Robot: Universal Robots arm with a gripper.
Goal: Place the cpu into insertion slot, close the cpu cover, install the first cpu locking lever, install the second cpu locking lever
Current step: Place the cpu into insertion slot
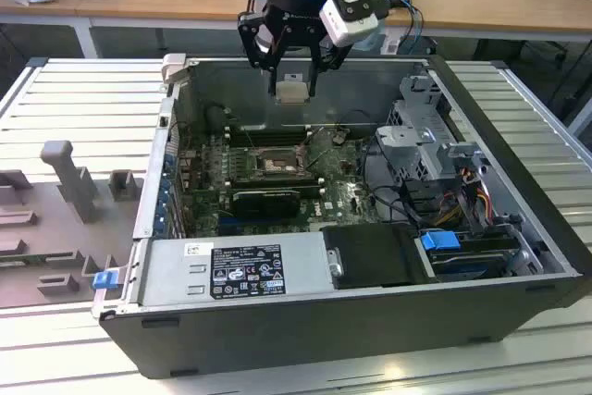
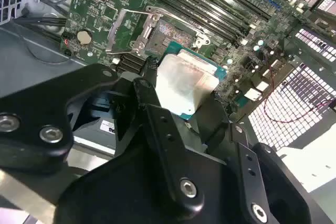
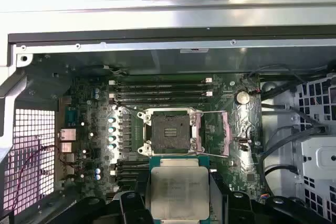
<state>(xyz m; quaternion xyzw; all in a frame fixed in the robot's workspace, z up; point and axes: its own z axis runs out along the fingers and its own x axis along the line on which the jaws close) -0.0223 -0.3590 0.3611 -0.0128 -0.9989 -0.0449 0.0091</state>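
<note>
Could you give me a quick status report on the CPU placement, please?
Gripper shut on the cpu, above the open case. Insertion slot bare, cpu cover swung open. Nothing seen blocking the slot.

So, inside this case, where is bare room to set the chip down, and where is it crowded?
Free: the open insertion slot, bordered by the memory slots and the swung-open cpu cover; also the ribbed table outside the case. Crowded: drive cage and cables at the exterior view's right.
</note>
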